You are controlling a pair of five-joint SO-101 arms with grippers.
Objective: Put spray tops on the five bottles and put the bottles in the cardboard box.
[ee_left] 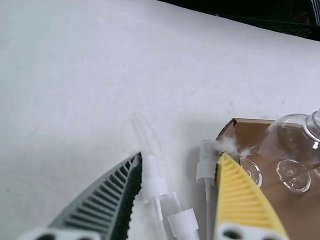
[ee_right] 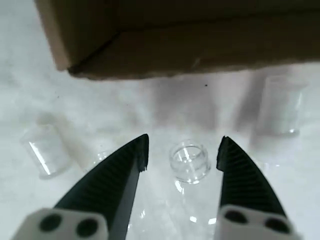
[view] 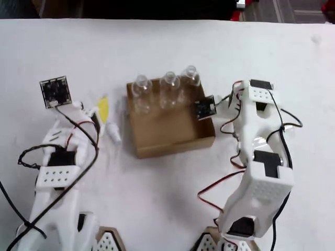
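Observation:
In the high view the cardboard box [view: 172, 130] sits mid-table with three clear bottles [view: 168, 89] standing along its far wall. My left gripper [ee_left: 180, 156] is open, its grey and yellow fingers low over the table. Three white spray tops [ee_left: 152, 180] lie between and just ahead of them, left of the box [ee_left: 245, 129]. In the high view they are the small white pieces [view: 114, 130] by the left gripper [view: 102, 116]. My right gripper [ee_right: 183, 145] is open, with an upright clear bottle neck [ee_right: 189, 161] between its black fingers, close to the box wall [ee_right: 175, 40].
Two more clear pieces [ee_right: 44, 150] [ee_right: 280, 105] stand on the table on either side of that bottle. The right arm [view: 256, 120] and its cables lie along the box's right side. White table stretches beyond the box and to the far left.

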